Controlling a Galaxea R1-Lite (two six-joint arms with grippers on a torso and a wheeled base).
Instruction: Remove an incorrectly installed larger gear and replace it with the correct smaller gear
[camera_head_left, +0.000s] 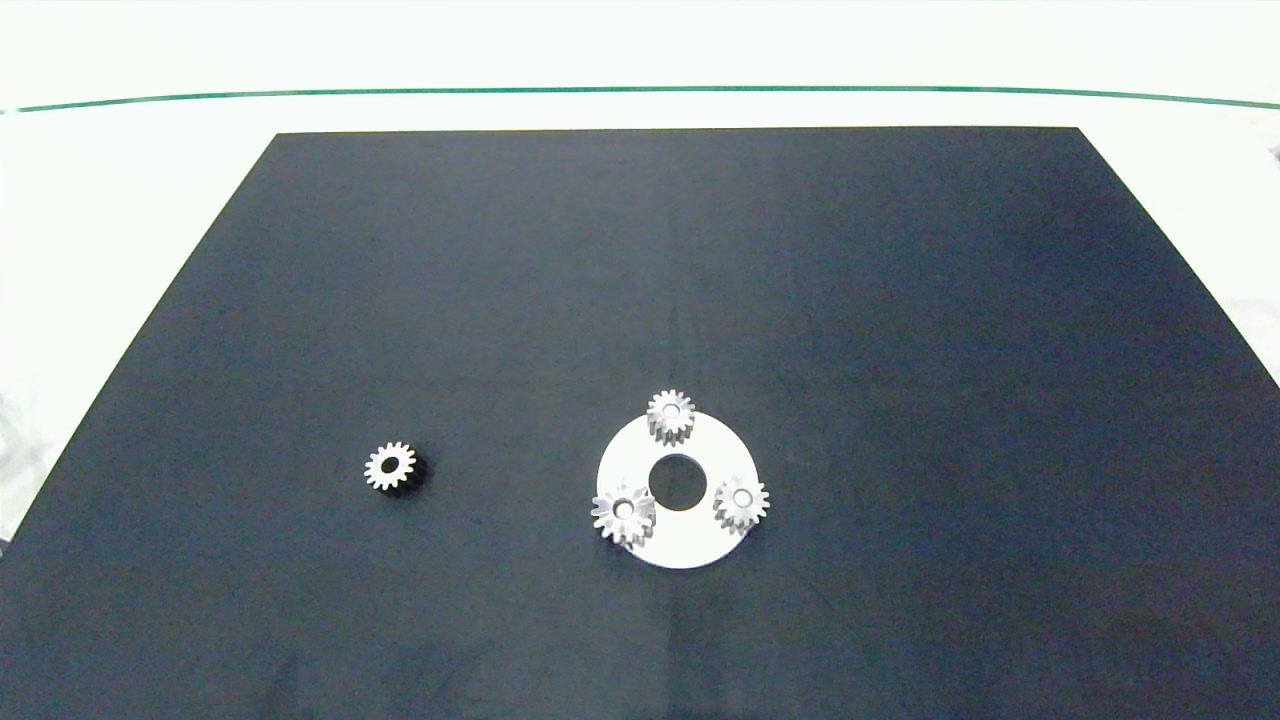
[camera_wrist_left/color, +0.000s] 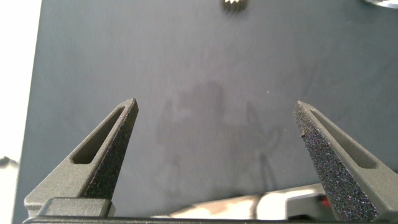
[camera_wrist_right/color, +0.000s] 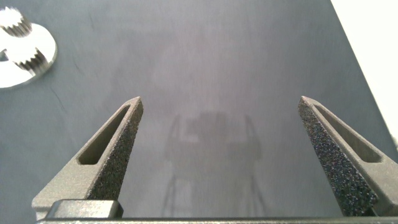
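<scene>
A white round plate with a centre hole lies on the black mat and carries three gears. The larger gear, with long pointed teeth, sits at the plate's front left. Two short-toothed gears sit at its back and front right. A loose smaller gear with dark sides lies on the mat to the plate's left; its edge shows in the left wrist view. My left gripper is open over bare mat, short of that gear. My right gripper is open over bare mat, with the plate off to one side. Neither arm shows in the head view.
The black mat covers most of the white table. A green line runs across the table beyond the mat's far edge.
</scene>
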